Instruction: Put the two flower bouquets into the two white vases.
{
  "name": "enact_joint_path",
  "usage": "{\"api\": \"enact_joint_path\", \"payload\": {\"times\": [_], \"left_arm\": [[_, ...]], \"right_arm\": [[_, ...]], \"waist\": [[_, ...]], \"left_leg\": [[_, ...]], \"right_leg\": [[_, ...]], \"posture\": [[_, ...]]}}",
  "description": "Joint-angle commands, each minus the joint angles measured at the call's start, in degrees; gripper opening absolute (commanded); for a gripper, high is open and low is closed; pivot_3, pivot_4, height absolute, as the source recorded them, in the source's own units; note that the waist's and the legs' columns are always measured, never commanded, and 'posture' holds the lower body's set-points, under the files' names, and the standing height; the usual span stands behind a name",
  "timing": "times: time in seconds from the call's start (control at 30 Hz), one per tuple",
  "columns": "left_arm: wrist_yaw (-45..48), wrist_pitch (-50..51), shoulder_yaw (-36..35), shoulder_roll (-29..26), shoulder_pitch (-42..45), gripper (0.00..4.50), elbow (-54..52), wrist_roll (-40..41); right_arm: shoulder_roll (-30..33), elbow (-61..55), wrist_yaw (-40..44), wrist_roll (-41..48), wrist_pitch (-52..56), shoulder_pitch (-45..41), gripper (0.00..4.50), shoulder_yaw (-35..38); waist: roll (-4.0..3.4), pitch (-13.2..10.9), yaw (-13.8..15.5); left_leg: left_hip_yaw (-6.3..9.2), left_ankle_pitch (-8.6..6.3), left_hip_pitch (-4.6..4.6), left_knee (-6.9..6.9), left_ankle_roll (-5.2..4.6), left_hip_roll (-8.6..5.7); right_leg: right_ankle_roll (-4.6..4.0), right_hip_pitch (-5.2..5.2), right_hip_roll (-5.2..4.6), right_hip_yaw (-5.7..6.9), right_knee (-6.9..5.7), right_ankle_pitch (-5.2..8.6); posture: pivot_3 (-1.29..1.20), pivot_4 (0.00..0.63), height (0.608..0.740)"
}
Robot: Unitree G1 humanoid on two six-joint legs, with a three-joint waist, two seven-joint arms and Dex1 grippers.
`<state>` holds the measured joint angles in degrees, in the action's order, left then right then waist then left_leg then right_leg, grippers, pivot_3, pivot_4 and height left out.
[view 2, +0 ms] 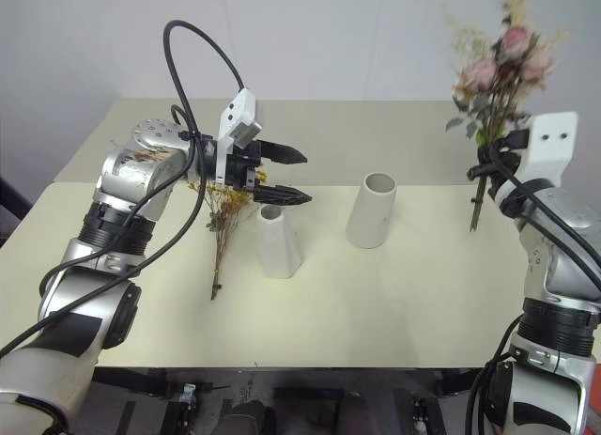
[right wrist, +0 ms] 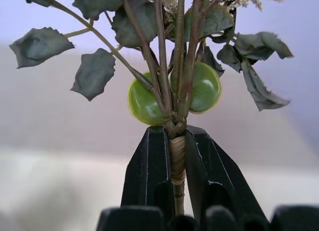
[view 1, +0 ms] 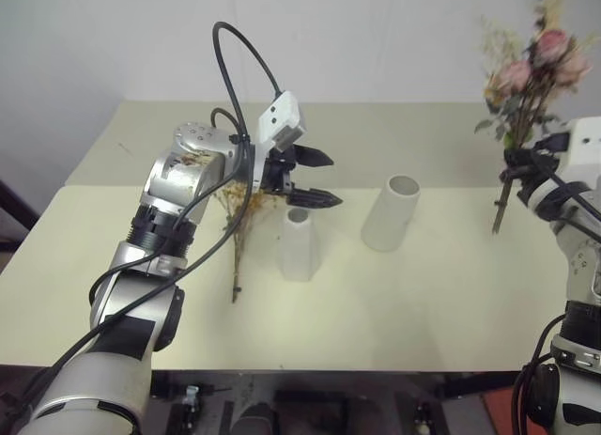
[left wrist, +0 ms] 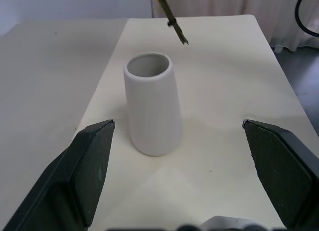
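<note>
Right tool [right wrist: 174, 166] pinching rose bouquet [view 2: 495, 69] stems, left tool [view 2: 282, 175] spread; I'd hold stems vertical, centre over taller vase [view 2: 370, 210], then lower.

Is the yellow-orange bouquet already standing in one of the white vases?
No: the yellow-orange bouquet lies flat on the table beside the short cone-shaped vase, whose mouth holds no stems.

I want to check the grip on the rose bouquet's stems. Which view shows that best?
The right wrist view: the right gripper is shut on the rose bouquet, its black fingers clamped on the wrapped stems just below the leaves. The two eye views show the whole bouquet held upright above the table, but the grip looks small there.
</note>
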<state>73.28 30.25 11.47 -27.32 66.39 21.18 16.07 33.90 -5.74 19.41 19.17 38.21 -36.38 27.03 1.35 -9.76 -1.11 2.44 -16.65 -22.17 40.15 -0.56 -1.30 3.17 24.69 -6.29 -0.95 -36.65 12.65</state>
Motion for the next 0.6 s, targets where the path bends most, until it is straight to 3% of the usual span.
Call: {"api": "enact_joint_path", "payload": {"times": [0.03, 0.27, 0.6], "left_arm": [[0.1, 0.6, -1.2, -0.5, 0.1, 4.50, -2.5, 0.8], [-0.4, 2.8, -1.4, -1.7, -1.5, 4.50, -5.0, 0.8], [-1.9, 5.6, -2.8, -2.8, -3.3, 4.50, -8.1, 1.7]], "right_arm": [[-2.6, -5.4, -2.4, 7.7, -0.6, -4.0, 0.23, 5.4], [-5.4, -9.6, -3.3, 15.0, -0.4, -7.7, 0.23, 2.5], [-10.1, -10.5, -3.1, 16.7, -4.5, -7.5, 0.23, -3.5]], "waist": [[-0.01, 0.0, -0.2], [-0.05, 0.0, -0.3], [-0.07, 0.0, -0.7]], "left_leg": [[0.01, 0.00, 0.01, 0.00, 0.00, 0.00], [0.14, -0.01, 0.05, -0.03, -0.02, 0.00], [0.19, -0.01, 0.05, -0.01, -0.02, -0.03]], "right_leg": [[0.00, 0.00, 0.00, -0.03, -0.03, 0.00], [0.00, 0.01, 0.00, -0.04, -0.05, 0.00], [0.00, 0.01, 0.00, -0.05, -0.09, 0.00]], "posture": [[0.00, 0.150, 0.740], [0.00, 0.150, 0.740], [0.00, 0.150, 0.740]]}}
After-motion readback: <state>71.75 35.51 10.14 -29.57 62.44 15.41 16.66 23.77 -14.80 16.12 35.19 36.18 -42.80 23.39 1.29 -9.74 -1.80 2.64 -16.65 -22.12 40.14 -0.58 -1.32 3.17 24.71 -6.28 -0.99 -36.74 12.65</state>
